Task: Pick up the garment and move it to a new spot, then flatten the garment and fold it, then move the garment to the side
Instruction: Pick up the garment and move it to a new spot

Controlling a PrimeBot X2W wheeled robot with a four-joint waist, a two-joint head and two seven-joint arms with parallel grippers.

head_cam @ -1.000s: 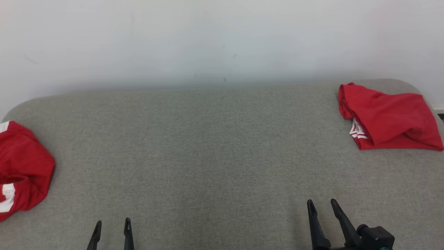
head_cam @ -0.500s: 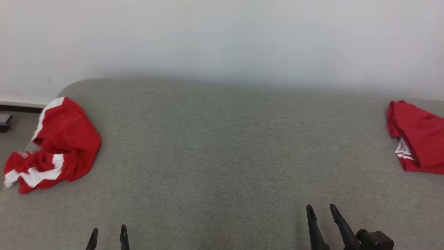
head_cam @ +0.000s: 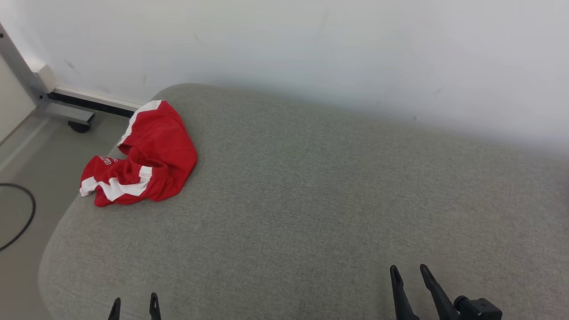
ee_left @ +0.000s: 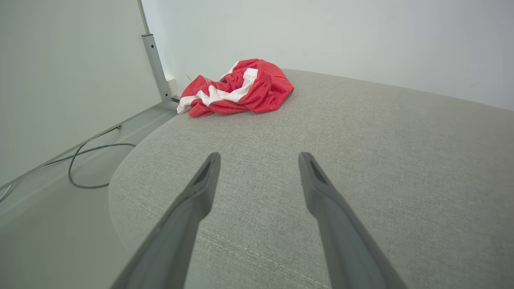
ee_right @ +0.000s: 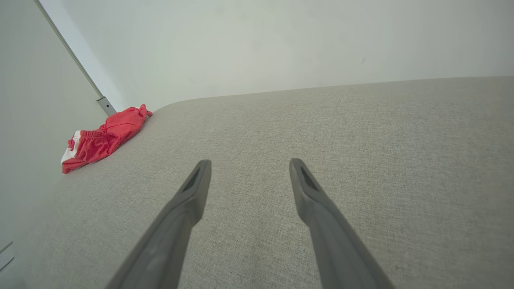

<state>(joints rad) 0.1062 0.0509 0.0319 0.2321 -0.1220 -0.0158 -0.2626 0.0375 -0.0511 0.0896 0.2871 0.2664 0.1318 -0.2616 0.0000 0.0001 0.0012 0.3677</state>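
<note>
Grey woven cloth covers the surface [head_cam: 311, 200], the biggest thing in my head view. Its far edge runs along the white wall [head_cam: 311, 44], and its left end rounds off in a soft corner above the pale floor [head_cam: 18, 178]. From the near edge to the wall the middle of the surface is open cloth, with wide room to work.

I see the red garment [head_cam: 142, 155] with white bands crumpled in the far left corner, its outer folds right at the rim. My left wrist view has the garment [ee_left: 241, 88] ahead and slightly left, and my right wrist view has it [ee_right: 102, 138] far off to the left. Beyond that corner a metal frame foot [head_cam: 66, 116] stands on the floor, and a thin black cable [head_cam: 22, 222] loops beside the surface.

Both sets of jaws, the left jaws and the right jaws, are spread wide with nothing between them. They sit low over the near edge, well apart from the garment.

Since a second ago the head has swung left, so the garment now sits further into the picture. The jaws are spread as before.
</note>
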